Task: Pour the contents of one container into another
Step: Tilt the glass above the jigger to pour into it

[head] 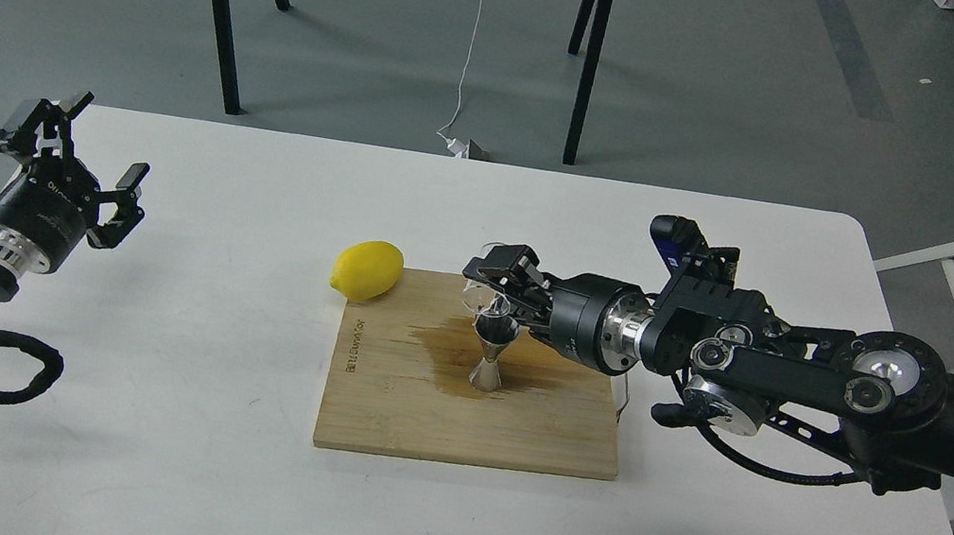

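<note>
The right hand (494, 278) is closed around the small clear glass cup (484, 283), which is held tilted with its lip just above the mouth of the shiny steel hourglass-shaped jigger (491, 353). The pour is judged to be under way. The lip should be kept centred over the narrow mouth and the tilt added slowly, since a dark wet stain (471, 367) is already spread on the bamboo cutting board (467, 419) around the jigger's foot. At ten o'clock from the jigger, a yellow lemon (367, 269) sits at the board's corner. The white desk (217, 456) is open toward six o'clock. At nine o'clock, well apart, the left hand (77, 166) hangs spread wide, holding nothing.
</note>
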Action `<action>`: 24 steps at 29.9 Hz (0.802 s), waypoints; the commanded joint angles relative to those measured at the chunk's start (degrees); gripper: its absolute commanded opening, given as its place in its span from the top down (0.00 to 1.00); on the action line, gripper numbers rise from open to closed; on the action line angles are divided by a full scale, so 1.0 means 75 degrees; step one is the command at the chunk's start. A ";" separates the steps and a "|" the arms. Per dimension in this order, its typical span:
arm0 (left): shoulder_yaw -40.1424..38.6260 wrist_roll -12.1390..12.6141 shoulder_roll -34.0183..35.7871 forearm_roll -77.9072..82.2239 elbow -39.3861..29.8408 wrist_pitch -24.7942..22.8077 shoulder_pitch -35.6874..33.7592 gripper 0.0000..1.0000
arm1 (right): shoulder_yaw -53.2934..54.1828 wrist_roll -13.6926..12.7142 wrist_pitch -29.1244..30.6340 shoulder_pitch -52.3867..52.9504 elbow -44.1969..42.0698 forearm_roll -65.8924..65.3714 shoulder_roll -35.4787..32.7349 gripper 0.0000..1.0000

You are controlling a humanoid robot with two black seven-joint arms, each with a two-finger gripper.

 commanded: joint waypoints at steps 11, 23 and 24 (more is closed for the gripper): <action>0.0000 0.0000 -0.0006 -0.0003 0.0003 0.0000 -0.0012 0.01 | -0.0494 -0.0002 0.0001 0.0329 0.0012 -0.0277 -0.0013 0.62; 0.0000 0.0000 -0.0006 -0.0003 -0.0009 0.0000 -0.0023 0.01 | -0.0729 -0.0002 0.0001 0.0576 0.0036 -0.0464 -0.0013 0.62; 0.0000 0.0000 -0.0006 -0.0003 -0.0009 0.0000 -0.0012 0.01 | -0.0741 -0.0002 0.0001 0.0576 0.0036 -0.0488 -0.0013 0.62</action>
